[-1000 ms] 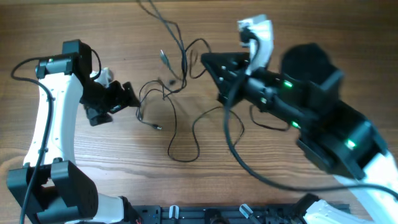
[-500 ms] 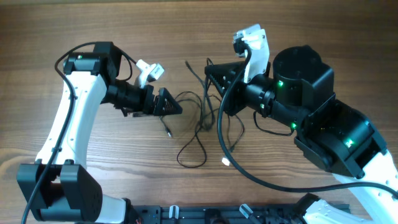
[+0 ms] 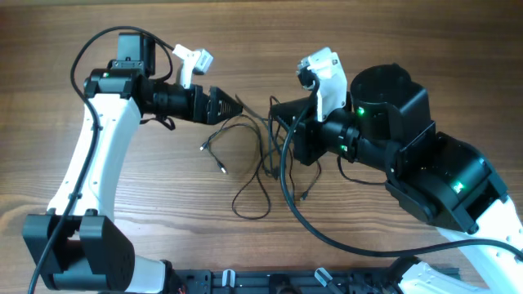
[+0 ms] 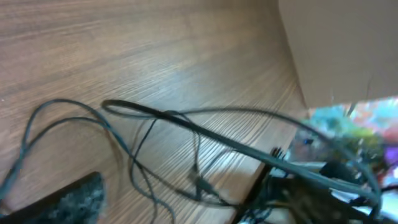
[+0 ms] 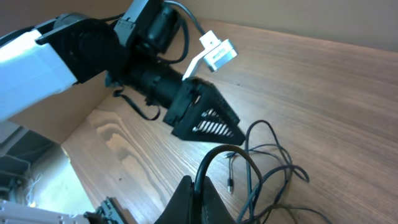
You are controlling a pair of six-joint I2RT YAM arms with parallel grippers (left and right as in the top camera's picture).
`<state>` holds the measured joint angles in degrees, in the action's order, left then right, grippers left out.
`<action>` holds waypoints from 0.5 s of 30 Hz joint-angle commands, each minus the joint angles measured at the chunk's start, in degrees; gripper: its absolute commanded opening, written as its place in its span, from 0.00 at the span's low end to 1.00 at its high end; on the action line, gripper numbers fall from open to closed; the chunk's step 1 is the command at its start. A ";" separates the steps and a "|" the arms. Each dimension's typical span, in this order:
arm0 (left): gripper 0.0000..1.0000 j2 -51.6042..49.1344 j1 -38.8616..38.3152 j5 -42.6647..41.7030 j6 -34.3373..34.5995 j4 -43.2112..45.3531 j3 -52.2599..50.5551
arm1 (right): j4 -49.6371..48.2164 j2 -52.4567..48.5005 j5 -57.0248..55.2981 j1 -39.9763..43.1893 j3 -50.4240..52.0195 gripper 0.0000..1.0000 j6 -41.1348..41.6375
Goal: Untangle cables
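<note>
Reaching step, judged in progress. Slack loops of the cables (image 3: pixel 266 155) lie at the centre of the table (image 3: pixel 392 49). Just beyond, the left gripper (image 3: pixel 233 106) and right gripper (image 3: pixel 278 122) are close together, the left open and empty, the right apparently pinching a strand. The next move calls for a gentle left grasp.

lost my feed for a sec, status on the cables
Left pincer open, holding nothing. Right pincer shut on the cables, which lie tangled between the arms. Nothing else in the way.

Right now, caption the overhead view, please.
Left end effector and right end effector flank tangled cables on wooden table.
</note>
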<state>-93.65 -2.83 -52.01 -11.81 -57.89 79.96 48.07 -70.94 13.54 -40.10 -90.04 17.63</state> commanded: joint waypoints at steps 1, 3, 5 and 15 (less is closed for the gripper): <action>1.00 1.07 -2.71 -1.14 10.38 1.31 -0.13 | 0.00 -0.22 1.77 0.07 -0.44 0.04 -1.18; 0.96 1.07 -4.15 -1.14 15.61 3.58 -0.13 | 0.44 -0.22 1.79 0.02 -0.44 0.04 -1.16; 0.96 1.07 -5.55 -1.16 20.31 7.63 -0.13 | 1.51 -0.22 1.77 0.02 -0.44 0.04 -1.16; 1.00 1.07 -8.39 -5.90 47.28 12.31 -0.13 | 2.36 -0.22 1.70 0.02 -0.44 0.04 -2.64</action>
<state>-93.65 -10.15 -53.06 28.56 -45.93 79.92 50.61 -70.94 14.17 -40.10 -90.04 16.14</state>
